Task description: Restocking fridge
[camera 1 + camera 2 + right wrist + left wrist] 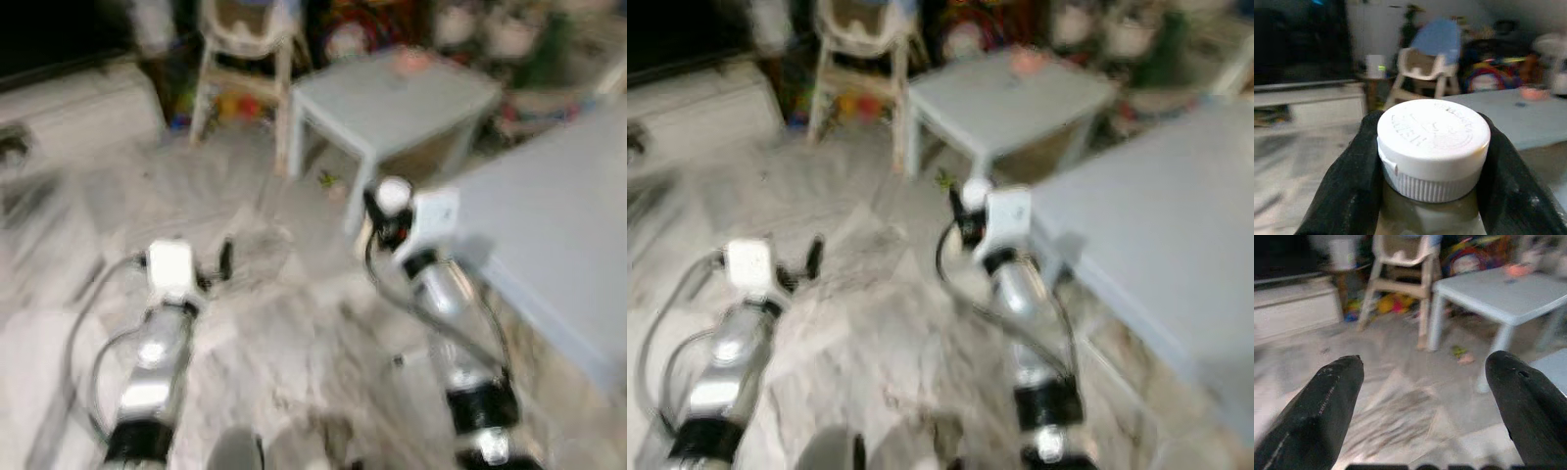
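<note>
My right gripper (1432,161) is shut on a bottle with a white screw cap (1433,147); both black fingers (1347,186) press against its neck. In the head views the same white cap (394,194) sits at the end of my right arm, held above the marble floor beside a grey table. My left gripper (1425,396) is open, its two black fingers (1317,416) wide apart with nothing between them. It hangs over the floor at the left (225,259). The head views are blurred.
A small pale blue-grey table (392,98) stands ahead, and a larger grey tabletop (558,225) lies to my right. A white high chair (245,59) and toys stand behind. A low white cabinet (78,113) runs along the far left. Marble floor (294,333) lies underfoot.
</note>
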